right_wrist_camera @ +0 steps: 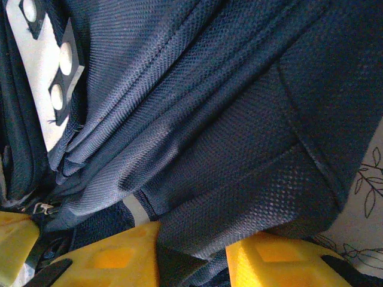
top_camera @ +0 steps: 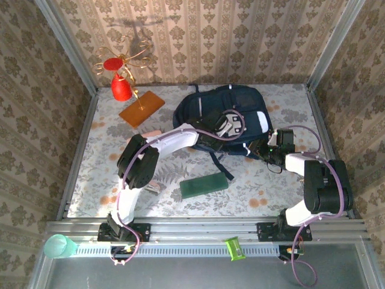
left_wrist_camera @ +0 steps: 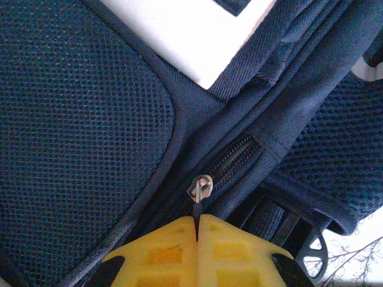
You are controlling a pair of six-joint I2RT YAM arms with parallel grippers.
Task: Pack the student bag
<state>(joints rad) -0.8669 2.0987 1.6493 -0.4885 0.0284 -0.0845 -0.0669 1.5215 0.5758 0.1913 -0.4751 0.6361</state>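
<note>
Ok, bag (top_camera: 207, 103) sits upper centre of the top view on the floral table (top_camera: 264, 192). Left gripper (left_wrist_camera: 197, 226) is over the middle of the bag, fingers together, clamped on the zip pull (left_wrist_camera: 201, 189) at bottom centre of its wrist view; the zip track runs up-right from there. Right gripper (right_wrist_camera: 191, 242) is at the bag's right edge, fingers apart with a fold of navy fabric in the gap. Can't tell if it's pinched or just lying there. Green case (top_camera: 204, 185) lies on the table below the bag.
</note>
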